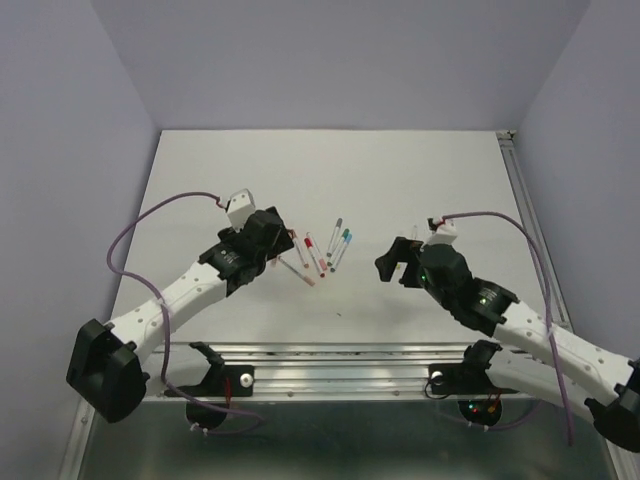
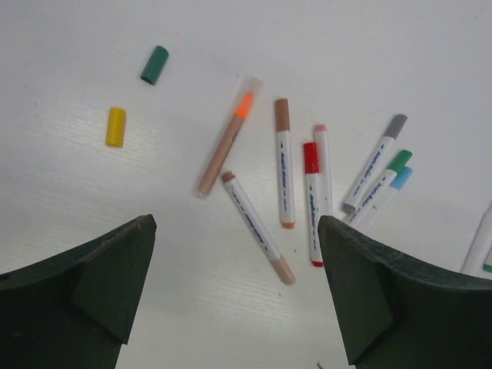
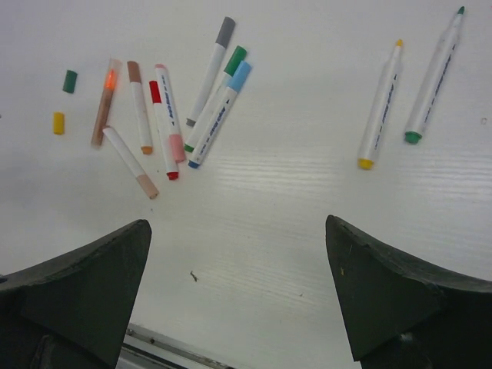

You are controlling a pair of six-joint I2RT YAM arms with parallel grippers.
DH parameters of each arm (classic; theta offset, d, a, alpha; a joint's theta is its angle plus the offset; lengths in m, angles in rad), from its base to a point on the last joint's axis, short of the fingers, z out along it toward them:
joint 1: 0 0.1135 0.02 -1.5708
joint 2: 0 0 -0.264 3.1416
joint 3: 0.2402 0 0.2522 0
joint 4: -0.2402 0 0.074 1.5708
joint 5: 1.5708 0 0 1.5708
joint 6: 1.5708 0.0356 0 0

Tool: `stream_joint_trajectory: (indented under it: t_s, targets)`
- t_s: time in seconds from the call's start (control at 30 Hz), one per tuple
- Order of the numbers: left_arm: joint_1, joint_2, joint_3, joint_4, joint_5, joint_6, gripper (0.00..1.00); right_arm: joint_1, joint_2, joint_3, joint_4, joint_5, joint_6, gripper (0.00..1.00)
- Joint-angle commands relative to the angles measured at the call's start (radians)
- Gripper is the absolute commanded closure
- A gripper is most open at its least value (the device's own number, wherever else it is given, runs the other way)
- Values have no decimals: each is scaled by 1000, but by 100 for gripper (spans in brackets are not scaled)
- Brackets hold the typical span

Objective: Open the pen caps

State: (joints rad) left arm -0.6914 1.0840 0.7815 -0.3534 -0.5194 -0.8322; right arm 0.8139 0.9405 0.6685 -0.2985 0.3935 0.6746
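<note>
Though both arms hover above the table's middle with jaws spread and nothing held, left gripper and right gripper alike, only a start shows. Nearest them, eight bunched pens seem capped. On their right-edge side, a yellow pen and a green pen lie bare-tipped. On the left-edge side rest a loose yellow cap and, beyond it, a green cap. Most caps, I judge, remain.

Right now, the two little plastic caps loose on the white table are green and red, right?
Not red. The short green plastic cap has a short yellow plastic cap beside it, loose on the white table; the left wrist view shows it.
</note>
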Motion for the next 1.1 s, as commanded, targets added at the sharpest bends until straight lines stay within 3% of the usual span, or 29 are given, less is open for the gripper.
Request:
stream_joint_trajectory:
  t_s: [0.0,0.07,0.23,0.5,0.73,0.8,1.07]
  targets:
    - [95,118,68,132,88,209,1,4,-250,-130,124,41,79,0]
    - [131,172,82,183,120,275,1,4,-375,-144,113,48,89,0]
    - [182,342,153,241,214,360,1,4,-505,-141,58,-15,53,0]
    - [199,508,225,220,271,430,3,4,-408,-103,-19,22,72,0]
    - [204,640,289,153,208,413,11,4,-315,-81,-1,-11,45,0]
    - [205,646,286,148,217,410,17,5,-296,-81,4,-7,42,0]
    - [207,594,194,166,219,381,21,4,-278,-86,21,2,31,0]
